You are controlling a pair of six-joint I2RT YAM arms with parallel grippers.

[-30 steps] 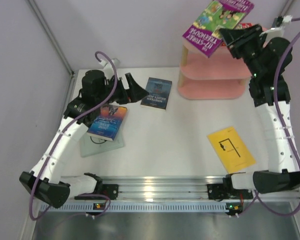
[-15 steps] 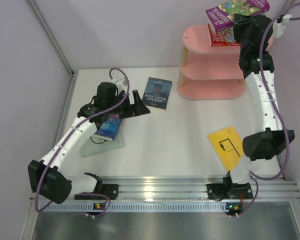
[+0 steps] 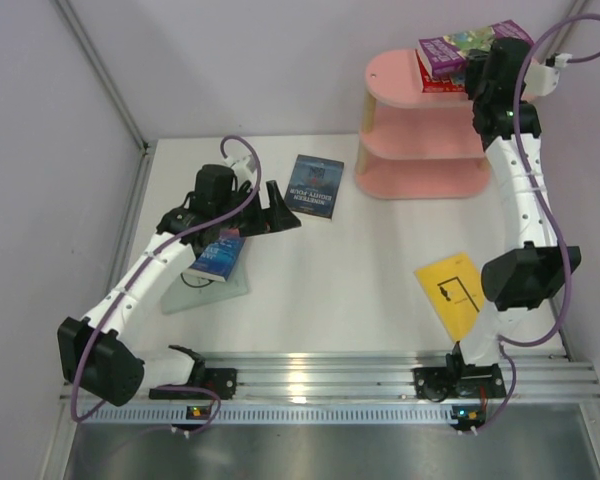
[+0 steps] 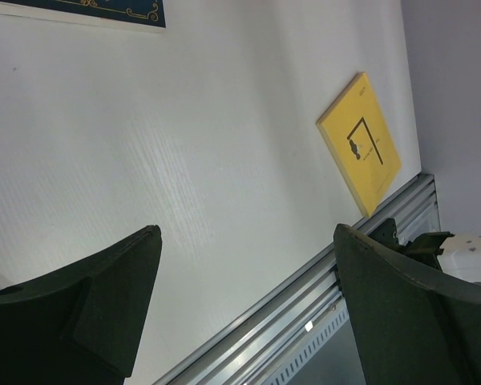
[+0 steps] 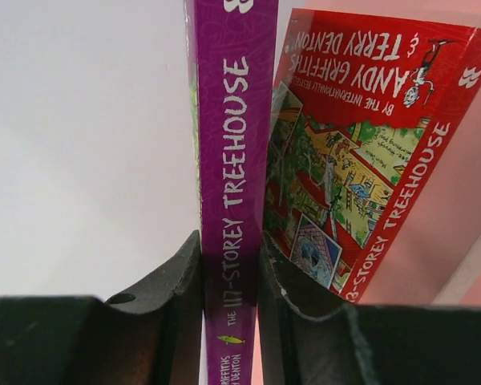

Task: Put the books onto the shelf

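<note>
While the right gripper [image 3: 495, 55] pinches the purple book [image 3: 470, 45] by its spine, that book hangs at the 1 o'clock corner of the top view, over the red book [image 3: 442, 80] on the top board of the pink shelf [image 3: 400, 80]. Its long axis runs roughly from 9 to 3 o'clock, the 3 o'clock end a touch higher, spine turned toward the arms. Whether it touches the red book I cannot tell. In the right wrist view the spine [image 5: 231, 160] runs straight from 12 to 6 o'clock, clamped between both fingers [image 5: 184, 273], with the red cover [image 5: 361, 152] just beside it at 3 o'clock.

A second ago the purple book was tilted over the shelf's 9 o'clock end, cover toward the camera; it has since swung level and moved toward 3 o'clock.

Over at 9 o'clock, the left gripper [image 3: 280, 210] has its jaws spread wide and empty, near the navy book [image 3: 314, 186]. It has shifted toward 6 o'clock, now hiding more of the blue-orange book [image 3: 220, 257] stacked on the grey-green one [image 3: 205, 290]. At 4 o'clock the yellow book [image 3: 456, 292] lies flat on the table [image 3: 360, 250].
</note>
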